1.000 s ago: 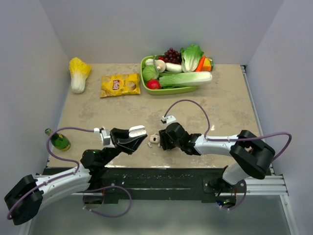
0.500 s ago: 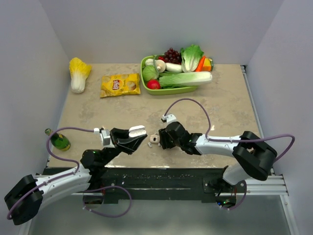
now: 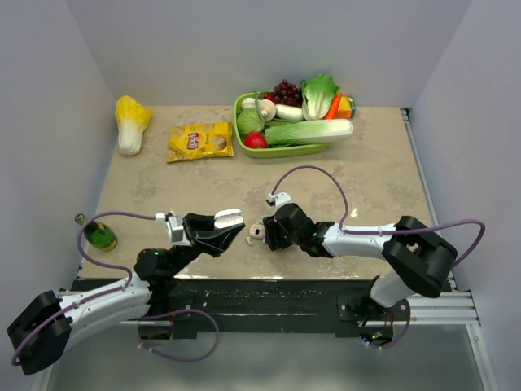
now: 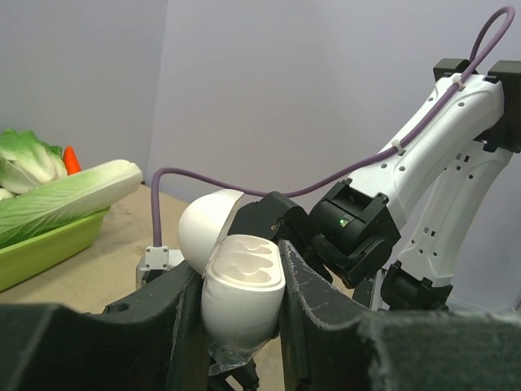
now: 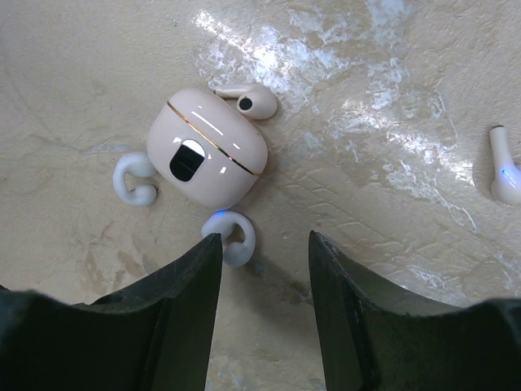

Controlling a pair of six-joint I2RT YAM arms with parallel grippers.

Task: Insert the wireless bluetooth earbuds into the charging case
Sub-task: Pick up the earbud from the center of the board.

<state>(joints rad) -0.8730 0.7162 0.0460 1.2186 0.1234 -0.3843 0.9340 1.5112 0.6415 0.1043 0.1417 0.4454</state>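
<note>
My left gripper (image 4: 240,269) is shut on the white charging case (image 4: 242,297), held above the table with its lid (image 4: 205,232) open and two empty sockets facing up. In the top view that case (image 3: 229,218) sits at the left gripper's tip. My right gripper (image 5: 263,240) hangs open just over the tabletop. One hook-shaped white earbud (image 5: 230,236) with a blue light lies touching its left fingertip (image 5: 207,252). A second hook earbud (image 5: 136,177) lies further left. A white stem earbud (image 5: 505,167) lies at the far right, and a cream stem earbud (image 5: 248,101) beyond.
A closed pink case (image 5: 207,147) lies among the earbuds, right in front of the right gripper (image 3: 262,235). At the back stand a green basket (image 3: 281,151) of vegetables, a chips bag (image 3: 200,141) and a cabbage (image 3: 131,122). A green bottle (image 3: 99,235) lies at the left edge.
The right gripper has crept slightly left toward the pink case. The left arm and the held case have not moved.
</note>
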